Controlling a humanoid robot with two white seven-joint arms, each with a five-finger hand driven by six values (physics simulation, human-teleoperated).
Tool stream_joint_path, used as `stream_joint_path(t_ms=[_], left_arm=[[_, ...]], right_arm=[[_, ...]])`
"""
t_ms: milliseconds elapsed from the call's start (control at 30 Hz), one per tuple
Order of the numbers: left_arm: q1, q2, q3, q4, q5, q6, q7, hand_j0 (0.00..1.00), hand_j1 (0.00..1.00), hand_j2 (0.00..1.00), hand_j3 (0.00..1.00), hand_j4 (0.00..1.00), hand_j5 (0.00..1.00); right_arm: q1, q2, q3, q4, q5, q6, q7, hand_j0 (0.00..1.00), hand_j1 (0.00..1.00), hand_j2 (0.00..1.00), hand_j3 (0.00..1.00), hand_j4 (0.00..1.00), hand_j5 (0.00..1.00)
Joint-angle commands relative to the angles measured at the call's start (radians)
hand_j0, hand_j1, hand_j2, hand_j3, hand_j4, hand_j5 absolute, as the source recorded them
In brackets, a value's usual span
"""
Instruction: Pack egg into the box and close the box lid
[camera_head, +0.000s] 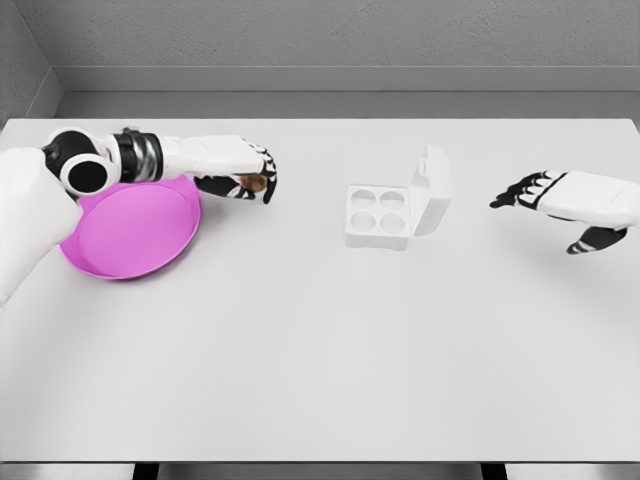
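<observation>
The egg (256, 183) is showing only as a small brown rounded spot in the upper left of the frame; it is sitting between the curled fingers (268, 182) of the left hand (240, 172), so most of its surface is hidden; the hand is gripping it just beside the right rim of the plate, above the table (320, 340).

The box (380, 215) is lying in the upper middle of the frame, a little to the right of centre; it is white, with four round cups in two rows, and all four cups are looking empty; its lid (432, 190) is standing open, raised on the right side of the tray and leaning slightly outward.

The plate (130, 235) is a shallow pink-purple dish in the left part of the frame; nothing is lying in the part of it that is visible; the left arm is passing over its upper edge and hiding a part of it.

The right hand (560, 200) is hanging at the right side of the frame, well apart from the box; its fingers are spread and relaxed, holding nothing.
</observation>
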Motion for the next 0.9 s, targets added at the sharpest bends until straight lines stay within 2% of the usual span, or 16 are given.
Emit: stream_joint_path(t_ms=[0, 200, 433, 867], left_arm=[[-0.002, -0.033, -0.007, 0.000, 0.008, 0.004, 0.003, 0.38, 0.38, 0.38, 0.38, 0.38, 0.38], [-0.012, -0.087, -0.018, 0.001, 0.003, 0.004, 0.003, 0.38, 0.38, 0.38, 0.38, 0.38, 0.38], [-0.041, -0.174, -0.081, 0.006, 0.003, 0.004, 0.003, 0.38, 0.38, 0.38, 0.38, 0.38, 0.38], [-0.061, -0.228, -0.090, 0.010, 0.002, 0.004, 0.003, 0.38, 0.38, 0.38, 0.38, 0.38, 0.38]], right_arm=[[-0.002, 0.000, 0.009, 0.004, -0.006, 0.003, 0.000, 1.00, 1.00, 1.00, 1.00, 1.00, 1.00], [-0.003, 0.003, 0.008, 0.002, -0.006, 0.003, 0.000, 1.00, 1.00, 1.00, 1.00, 1.00, 1.00], [-0.005, 0.003, 0.008, 0.001, -0.006, 0.003, 0.000, 1.00, 1.00, 1.00, 1.00, 1.00, 1.00], [-0.009, 0.001, 0.008, 0.002, -0.006, 0.003, 0.000, 1.00, 1.00, 1.00, 1.00, 1.00, 1.00]])
